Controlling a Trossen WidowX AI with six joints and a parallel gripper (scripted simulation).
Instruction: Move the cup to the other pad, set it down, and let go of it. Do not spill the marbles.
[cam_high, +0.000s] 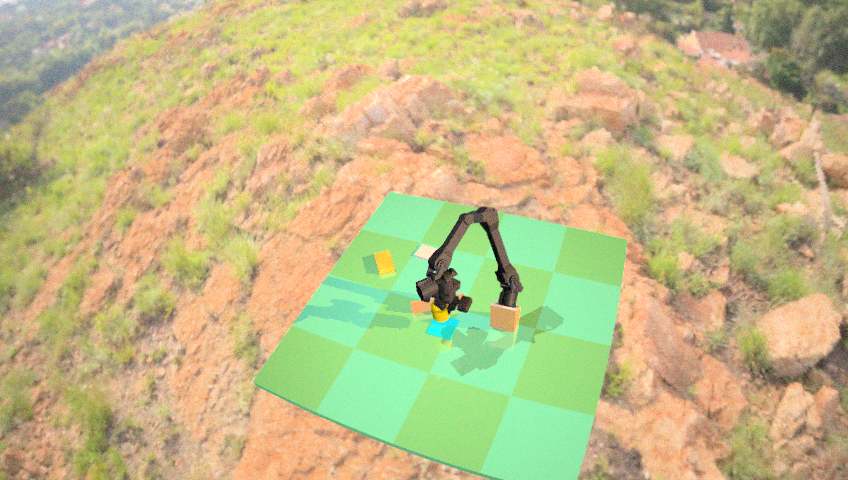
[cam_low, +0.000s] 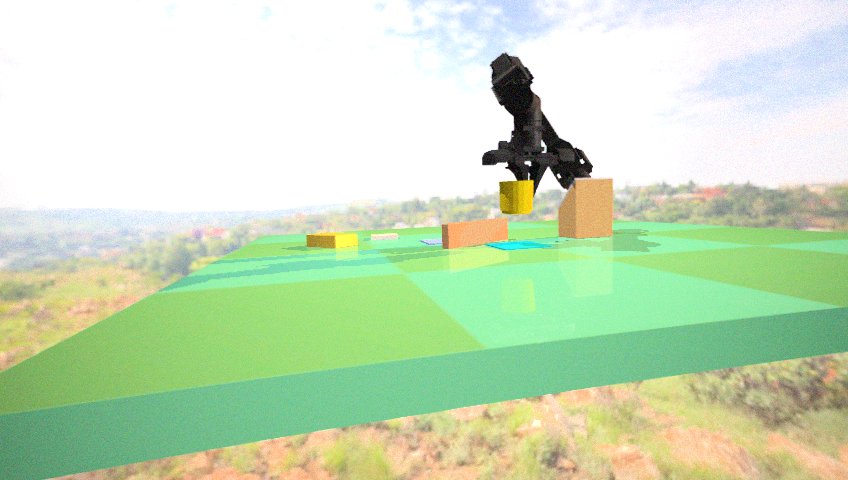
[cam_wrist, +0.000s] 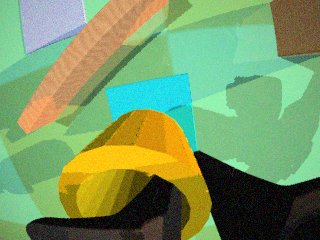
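The yellow cup is in the air, roughly upright, over or close to the cyan pad. My gripper is shut on the cup's wall, with one finger inside the rim and one outside. In the wrist view the cup covers the pad's near part. The lavender pad lies bare beyond the barrier; the arm hides it in the top view. No marbles can be made out; a finger and the wall hide part of the cup's inside.
An orange-brown upright barrier stands between the pads. A tan block stands by the arm's base. A yellow block and a pale flat block lie farther off.
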